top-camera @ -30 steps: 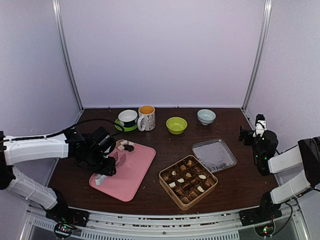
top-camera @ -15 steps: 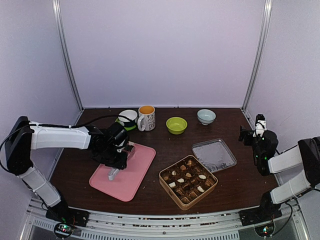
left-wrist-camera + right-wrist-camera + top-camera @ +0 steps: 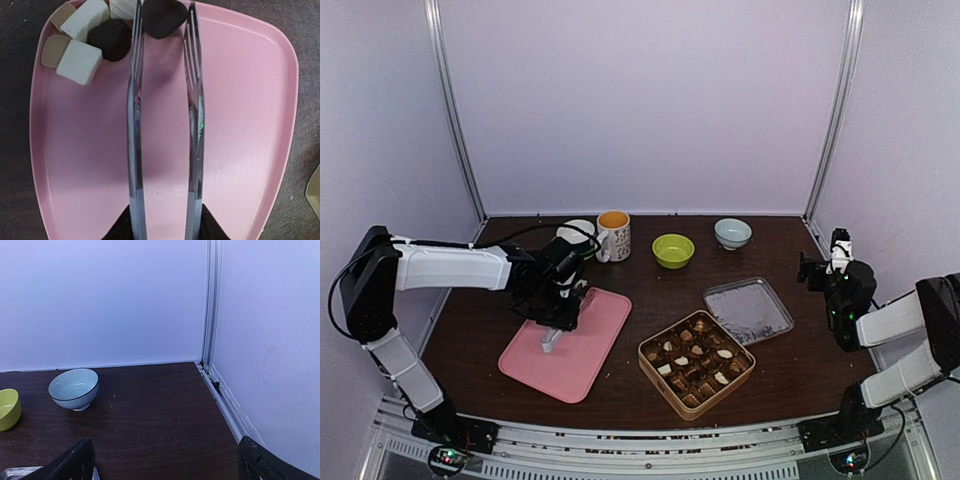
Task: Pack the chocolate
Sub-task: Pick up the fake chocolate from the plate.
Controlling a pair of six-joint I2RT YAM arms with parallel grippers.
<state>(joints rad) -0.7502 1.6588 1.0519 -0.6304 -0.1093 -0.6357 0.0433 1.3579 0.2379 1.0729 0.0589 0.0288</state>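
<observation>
Left wrist view looks straight along the tongs (image 3: 135, 130), whose two metal arms run up from the left end effector (image 3: 166, 231). It is closed partway on the tongs, pressing them so that the tips bracket a dark piece (image 3: 162, 19) of the chocolate at the far end of the pink tray (image 3: 240, 125). The tips seem to touch its sides, though the piece is cut off by the frame edge. More loose chocolate lies just beside it to the left: white cubes (image 3: 77, 61), tan bits and another dark lump. The rest sits in the compartments of the tin (image 3: 665, 387), which stands on the counter to the right of the tray. The step in hand looks like the pinch. It probably goes best if the squeeze finishes slowly with the piece centred between both tips, so it is not flicked sideways into its neighbours. The lift should then be straight up before swinging toward the tin, and the pressure held steady, since a rounded piece could slip out. The right end effector (image 3: 167, 465) hangs with its fingers spread wide, holding nothing, well away near the right wall.
</observation>
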